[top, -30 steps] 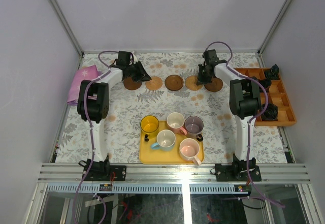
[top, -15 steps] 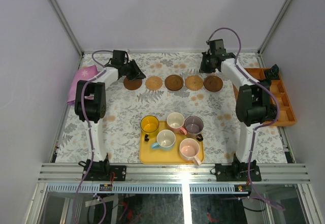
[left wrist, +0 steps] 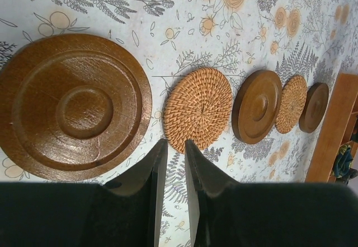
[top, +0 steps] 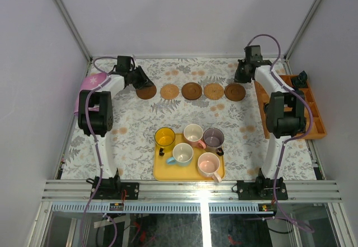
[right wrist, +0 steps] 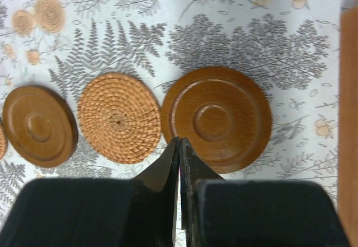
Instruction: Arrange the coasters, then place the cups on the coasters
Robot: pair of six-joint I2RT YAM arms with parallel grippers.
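Flanking the coasters (top: 192,91), left tool (left wrist: 174,142) barely parted, right tool (right wrist: 179,140) closed, both empty; orange organizer (top: 316,125) just beyond.

Top external: fixed high behind the arm bases (top: 112,188), facing down and forward, far enough to hold the whole table (top: 134,140), with the yellow tray (top: 168,173) near and the row of five coasters (top: 191,91) far. Left wrist: low and close at the row's left end, looking past the left gripper (left wrist: 174,141) along the row to the orange compartment bin (left wrist: 330,129). Right wrist: close above the row's right end, facing down past the right gripper (right wrist: 178,140). Shared: the coaster row in all three views; its right-hand coasters and the bin's edge in both wrist views.
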